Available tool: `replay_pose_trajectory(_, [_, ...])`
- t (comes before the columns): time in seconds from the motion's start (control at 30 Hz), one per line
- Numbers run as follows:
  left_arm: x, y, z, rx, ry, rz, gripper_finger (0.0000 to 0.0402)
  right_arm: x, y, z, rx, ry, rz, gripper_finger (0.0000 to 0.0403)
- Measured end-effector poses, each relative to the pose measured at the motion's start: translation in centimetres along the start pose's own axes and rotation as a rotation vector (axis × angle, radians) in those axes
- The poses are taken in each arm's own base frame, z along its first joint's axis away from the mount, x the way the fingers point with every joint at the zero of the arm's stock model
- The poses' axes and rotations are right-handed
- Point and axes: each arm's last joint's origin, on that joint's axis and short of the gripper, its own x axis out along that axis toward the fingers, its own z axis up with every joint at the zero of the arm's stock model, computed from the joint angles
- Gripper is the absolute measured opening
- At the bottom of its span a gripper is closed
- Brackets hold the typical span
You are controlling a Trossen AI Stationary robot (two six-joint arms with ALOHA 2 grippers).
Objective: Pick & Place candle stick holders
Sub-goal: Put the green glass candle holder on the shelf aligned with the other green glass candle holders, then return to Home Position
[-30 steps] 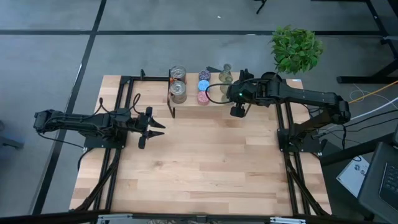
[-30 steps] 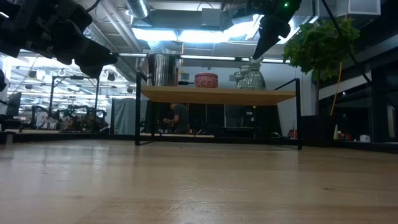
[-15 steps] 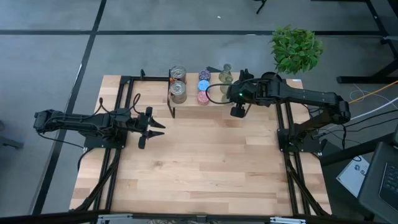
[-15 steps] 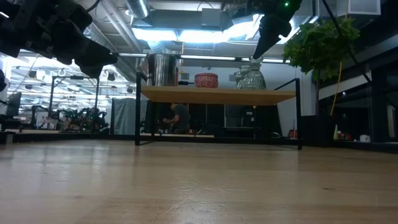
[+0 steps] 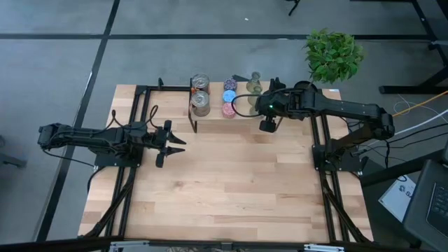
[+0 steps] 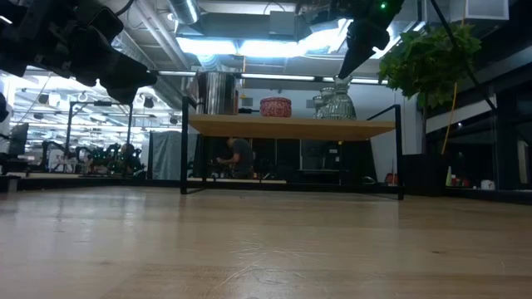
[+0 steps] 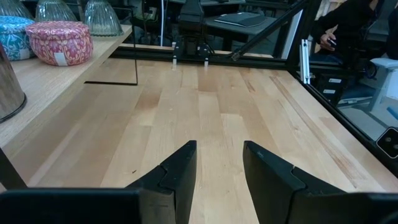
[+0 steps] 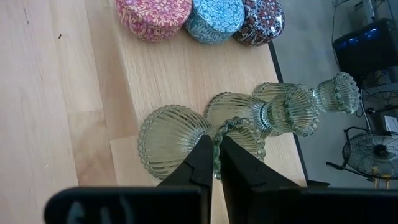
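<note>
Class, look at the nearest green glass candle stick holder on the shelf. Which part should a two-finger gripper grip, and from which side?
Grip its narrow ribbed neck just under the rim, coming down from above. The nearest green holder stands upright and widens into a bell-shaped base, too broad to pinch. The right gripper already sits at that rim.

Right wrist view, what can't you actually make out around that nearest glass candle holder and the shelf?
- Right gripper: its tips overlap the nearest green glass holder's rim, so whether they pinch it is unclear.
- Third green holder: mostly behind the other two.
- Silver cylinders: outside the right wrist view.
- Round tins: low view shows just one; the others are hidden.
- Left gripper: open, idle.
</note>
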Motion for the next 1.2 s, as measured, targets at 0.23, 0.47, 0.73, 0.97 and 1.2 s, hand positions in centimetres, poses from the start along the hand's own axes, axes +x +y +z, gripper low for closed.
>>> replay_pose_trajectory(0.23, [0.0, 0.0, 0.0, 0.0, 0.0, 0.0, 0.0127, 0.0, 0.0, 0.0, -0.012, -0.008, 0.021, 0.0031])
replay_pose_trajectory(0.47, [0.0, 0.0, 0.0, 0.0, 0.0, 0.0, 0.0127, 0.0, 0.0, 0.1, -0.008, -0.014, 0.022, 0.0064])
replay_pose_trajectory(0.73, [0.0, 0.0, 0.0, 0.0, 0.0, 0.0, 0.0127, -0.1, -0.1, 0.3, 0.008, -0.039, 0.018, 0.0066])
replay_pose_trajectory(0.97, [0.0, 0.0, 0.0, 0.0, 0.0, 0.0, 0.0127, -1.6, -0.7, 0.2, 0.039, -0.116, 0.021, 0.0066])
replay_pose_trajectory(1.2, [0.0, 0.0, 0.0, 0.0, 0.0, 0.0, 0.0127, -3.7, -0.2, -0.1, 0.074, -0.194, 0.147, 0.0067])
